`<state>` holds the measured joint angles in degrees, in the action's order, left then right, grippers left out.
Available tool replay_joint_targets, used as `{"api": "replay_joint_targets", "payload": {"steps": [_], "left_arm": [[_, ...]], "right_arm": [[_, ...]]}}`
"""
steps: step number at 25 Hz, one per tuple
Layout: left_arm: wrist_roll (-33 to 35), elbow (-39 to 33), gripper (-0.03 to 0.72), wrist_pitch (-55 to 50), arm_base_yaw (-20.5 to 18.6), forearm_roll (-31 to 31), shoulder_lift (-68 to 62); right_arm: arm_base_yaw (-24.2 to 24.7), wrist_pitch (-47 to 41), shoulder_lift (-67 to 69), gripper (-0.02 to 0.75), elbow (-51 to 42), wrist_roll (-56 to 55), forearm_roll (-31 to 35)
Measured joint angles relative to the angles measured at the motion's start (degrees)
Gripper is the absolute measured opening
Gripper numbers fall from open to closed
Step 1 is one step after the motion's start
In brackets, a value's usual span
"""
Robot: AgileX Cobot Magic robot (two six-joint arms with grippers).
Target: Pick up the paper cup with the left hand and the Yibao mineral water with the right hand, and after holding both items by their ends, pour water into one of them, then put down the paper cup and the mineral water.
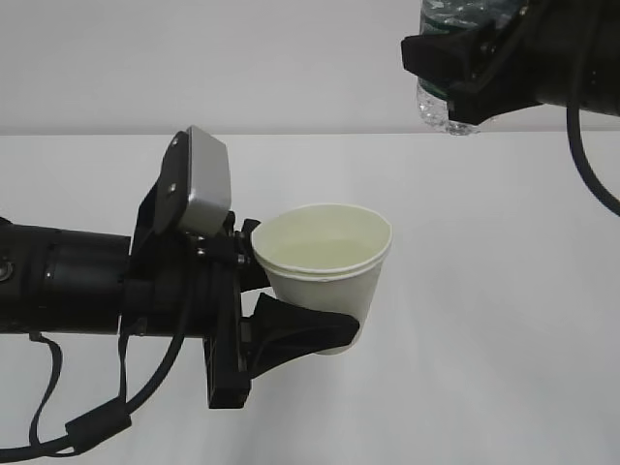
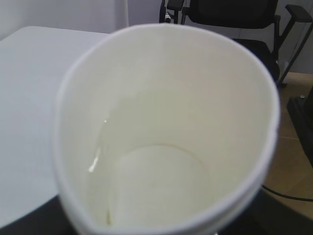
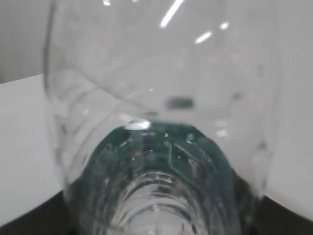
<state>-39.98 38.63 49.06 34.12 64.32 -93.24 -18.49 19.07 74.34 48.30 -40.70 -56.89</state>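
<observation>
Where arms hover, white table (image 1: 504,368), grey wall (image 1: 242,58)

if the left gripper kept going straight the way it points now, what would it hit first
Probably nothing: the black left gripper, gripping the cream paper cup, points right over bare white table. The clear plastic bottle looks higher; depth unclear.

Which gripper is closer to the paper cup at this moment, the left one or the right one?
The left. The left gripper is closed around the paper cup, holding it off the table. The right gripper is higher up to the right, apart from the cup, holding the mineral water bottle.
</observation>
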Motion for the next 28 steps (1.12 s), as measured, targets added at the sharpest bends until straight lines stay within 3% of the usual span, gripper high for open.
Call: {"api": "replay_joint_targets", "payload": {"steps": [28], "left_arm": [[0.0, 0.0, 0.421, 0.0, 0.0, -0.1, 0.0]], "right_arm": [[0.0, -5.0, 0.0, 0.409, 0.0, 0.0, 8.1]]}}
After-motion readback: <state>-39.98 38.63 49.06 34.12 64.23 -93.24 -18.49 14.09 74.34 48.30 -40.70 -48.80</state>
